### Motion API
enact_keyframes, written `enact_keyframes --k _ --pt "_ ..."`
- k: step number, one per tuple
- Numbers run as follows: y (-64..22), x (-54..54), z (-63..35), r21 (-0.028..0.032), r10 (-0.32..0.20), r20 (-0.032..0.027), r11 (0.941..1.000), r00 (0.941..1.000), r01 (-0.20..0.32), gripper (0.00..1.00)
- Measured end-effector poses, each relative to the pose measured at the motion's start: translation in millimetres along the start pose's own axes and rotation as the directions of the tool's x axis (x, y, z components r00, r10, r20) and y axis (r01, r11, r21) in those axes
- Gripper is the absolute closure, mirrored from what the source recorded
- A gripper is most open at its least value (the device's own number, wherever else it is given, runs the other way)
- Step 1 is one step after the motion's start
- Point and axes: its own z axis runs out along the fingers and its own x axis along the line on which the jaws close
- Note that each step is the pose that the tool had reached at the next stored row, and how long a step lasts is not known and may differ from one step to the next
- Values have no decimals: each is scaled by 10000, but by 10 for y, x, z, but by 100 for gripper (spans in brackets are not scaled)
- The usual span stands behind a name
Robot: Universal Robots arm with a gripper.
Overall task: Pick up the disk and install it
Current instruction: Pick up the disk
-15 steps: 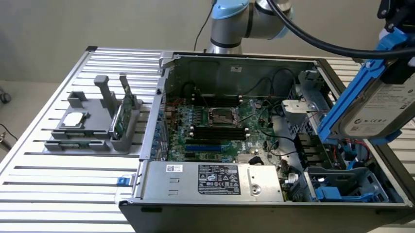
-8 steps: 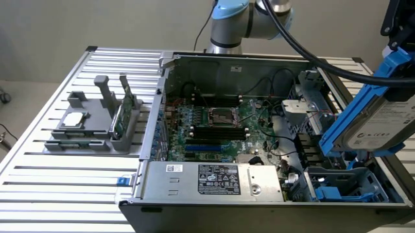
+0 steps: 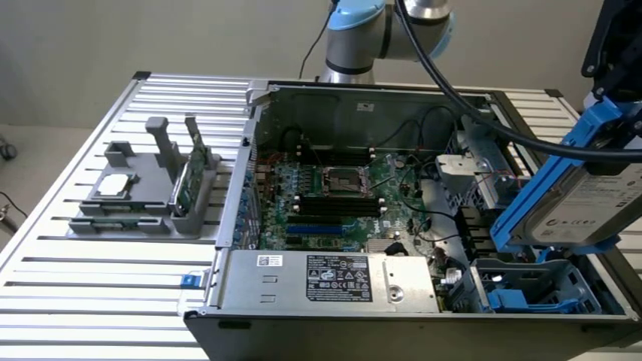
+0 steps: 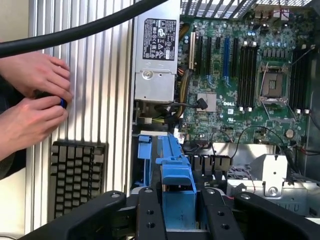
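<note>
1. Over on the exterior view's left, a grey plastic fixture (image 3: 140, 214) sits on the slatted aluminium table (image 3: 60, 248). A small square silver chip (image 3: 113, 185) lies flat on it. A thin green circuit card (image 3: 183, 188) stands on edge in a slot just beside the chip.
2. Middle of that view is the open grey metal computer case (image 3: 401, 94), with its green motherboard (image 3: 401, 188) facing up. You can see the square metal CPU socket (image 3: 344, 180), with the black memory slots (image 3: 336, 207) right next to it.
3. Along the case's near edge is the boxy silver power supply (image 3: 301, 280), with a printed label on top.
4. Towards the exterior view's right, the flat rectangular silver-grey metal disk (image 3: 587, 203), white label and blue plastic carrier, is up in the air. It hangs steeply tilted above that end of the case and touches nothing inside. Below it, in the near corner, is a blue plastic drive bay (image 3: 531, 289). A thick black cable (image 3: 471, 105) sweeps across above the case.
5. From the wrist view, the black gripper (image 4: 178, 202) is pinching the disk (image 4: 177, 185) by its blue carrier. The fingers (image 4: 150, 215) are pressed against it on both sides.
6. Same view: a person's hands (image 4: 30, 75) are together over the table, holding something small with a blue bit, can't tell what. A black keyboard (image 4: 77, 177) lies near them.
</note>
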Motion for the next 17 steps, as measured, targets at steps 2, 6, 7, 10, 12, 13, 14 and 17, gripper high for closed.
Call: enact_keyframes --k 2,6,7,10,12,13,14,17 --pt "-11 0 34 2 123 2 9999 9999 -123 67" --pt "-64 4 107 3 247 11 9997 9997 -247 67" --pt "-77 8 122 3 251 8 9997 9997 -251 67" --pt "-86 44 173 3 253 7 9997 9997 -253 67" --pt "-93 58 193 4 251 11 9997 9997 -251 67" --pt "-93 60 202 3 251 9 9997 9997 -251 67" --pt "-94 61 218 3 252 12 9997 9997 -252 67" --pt "-97 62 269 3 252 11 9997 9997 -252 67"
